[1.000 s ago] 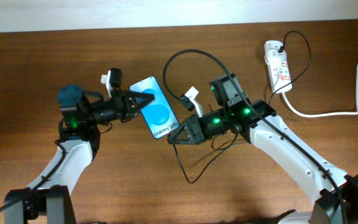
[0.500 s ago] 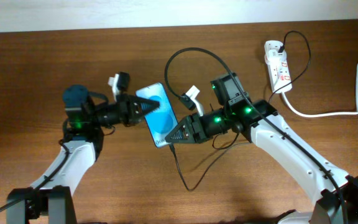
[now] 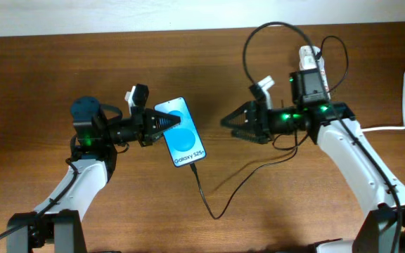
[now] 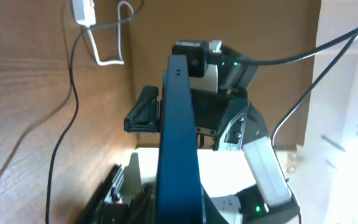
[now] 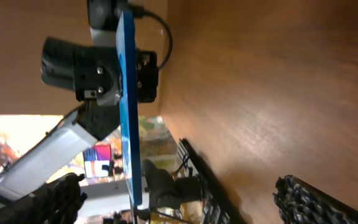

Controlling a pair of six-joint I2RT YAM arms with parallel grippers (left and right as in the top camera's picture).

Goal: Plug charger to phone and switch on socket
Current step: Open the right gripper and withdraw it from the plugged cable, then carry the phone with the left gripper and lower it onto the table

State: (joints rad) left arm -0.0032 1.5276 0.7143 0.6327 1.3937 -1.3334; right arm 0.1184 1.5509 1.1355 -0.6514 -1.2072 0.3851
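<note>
The phone (image 3: pixel 183 133), blue screen up, is held above the table with my left gripper (image 3: pixel 166 124) shut on its upper left edge. The charger (image 3: pixel 209 200) is a thin black cable, and its plug tip (image 3: pixel 194 167) sits at the phone's lower end. From there it loops over the table and back up to the socket (image 3: pixel 311 55), a white strip at the far right, partly hidden by my right wrist. My right gripper (image 3: pixel 229 125) stands open and empty to the right of the phone, clear of it. The right wrist view shows the phone (image 5: pixel 128 106) edge-on.
A thick white cord (image 3: pixel 382 123) runs from the socket to the right table edge. Slack black cable arcs above my right arm (image 3: pixel 273 31) and lies on the wood between the arms. The left wrist view shows the socket (image 4: pixel 82 9) far off.
My right gripper has opened, let go of the charger plug at the phone, and drawn back to the right toward the socket. The left gripper still holds the phone, shifted slightly.
</note>
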